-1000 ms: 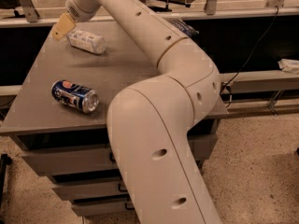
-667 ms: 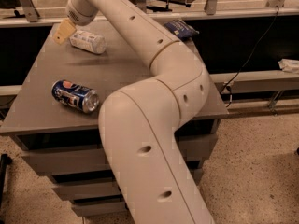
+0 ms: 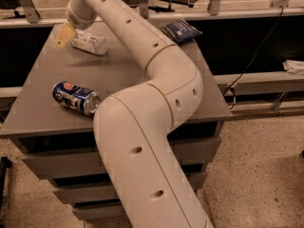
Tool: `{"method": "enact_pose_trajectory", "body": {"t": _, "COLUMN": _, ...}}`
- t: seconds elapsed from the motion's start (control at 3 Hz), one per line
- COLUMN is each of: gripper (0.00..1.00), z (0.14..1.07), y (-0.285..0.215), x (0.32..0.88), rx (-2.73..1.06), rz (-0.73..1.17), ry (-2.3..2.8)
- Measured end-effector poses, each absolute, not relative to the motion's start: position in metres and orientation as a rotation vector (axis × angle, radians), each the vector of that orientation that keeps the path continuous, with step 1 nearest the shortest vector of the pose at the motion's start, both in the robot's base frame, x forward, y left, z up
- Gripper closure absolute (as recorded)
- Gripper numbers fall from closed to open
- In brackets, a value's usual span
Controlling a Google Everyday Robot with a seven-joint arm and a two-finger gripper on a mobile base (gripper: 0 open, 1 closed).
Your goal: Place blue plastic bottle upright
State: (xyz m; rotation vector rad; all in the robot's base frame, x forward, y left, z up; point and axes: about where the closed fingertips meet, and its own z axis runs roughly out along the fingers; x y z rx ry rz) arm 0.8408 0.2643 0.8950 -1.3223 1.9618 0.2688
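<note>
Blue plastic bottle: lying on its side, far left corner of grey table. Gripper: at the bottle's left end; open, not holding it. Soda can: on its side, near left. Snack bag: far right edge.

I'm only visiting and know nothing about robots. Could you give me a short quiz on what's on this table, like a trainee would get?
1. True or false: the blue plastic bottle is standing upright on the table.
2. Fill in: the end effector is at the table's far left corner, right next to the ____.
3. The soda can near the front left edge is: A) upright, B) lying on its side, C) held up in the air.

Key:
1. False; it lies on its side.
2. Blue plastic bottle.
3. B.
</note>
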Motion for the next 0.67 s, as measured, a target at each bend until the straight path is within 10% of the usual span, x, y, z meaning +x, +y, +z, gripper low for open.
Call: {"method": "enact_pose_trajectory", "body": {"t": 0.67, "gripper": 0.0, "z": 0.891, "y": 0.246, "x": 0.832, "rx": -1.221, "rz": 0.279, "ry": 1.979}}
